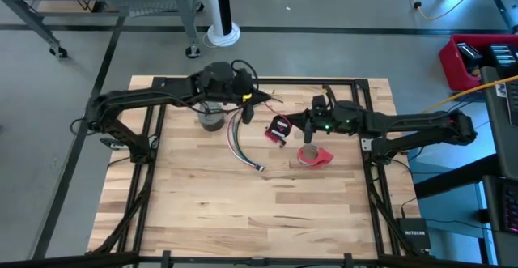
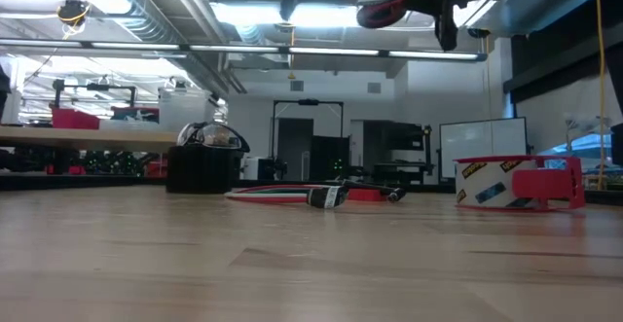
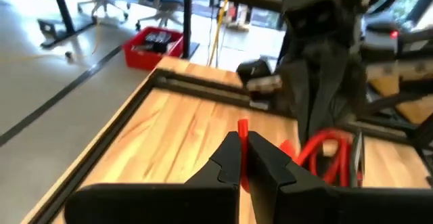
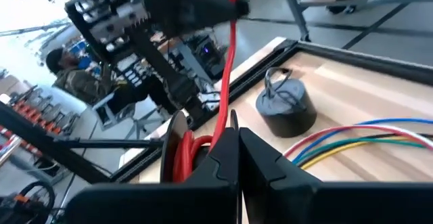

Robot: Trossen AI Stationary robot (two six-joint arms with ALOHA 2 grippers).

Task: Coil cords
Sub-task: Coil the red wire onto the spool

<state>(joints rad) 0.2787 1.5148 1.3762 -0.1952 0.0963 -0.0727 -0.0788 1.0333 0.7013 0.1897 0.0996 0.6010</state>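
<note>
— High view: how far along?
— Partway. The small black-and-red coil (image 1: pixel 278 129) hangs between both arms near the table's (image 1: pixel 202 211) far edge; the left gripper (image 1: pixel 261 104) and right gripper (image 1: pixel 298 127) pinch its red wire. The long bundle (image 1: pixel 243 146) lies uncoiled mid-table.

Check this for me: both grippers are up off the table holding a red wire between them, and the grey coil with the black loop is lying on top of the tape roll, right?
Not quite. The grey coil stands on the table near the left gripper, well apart from the tape roll, as the high view shows. The rest holds: the right gripper and the left are raised, pinching the red wire.
</note>
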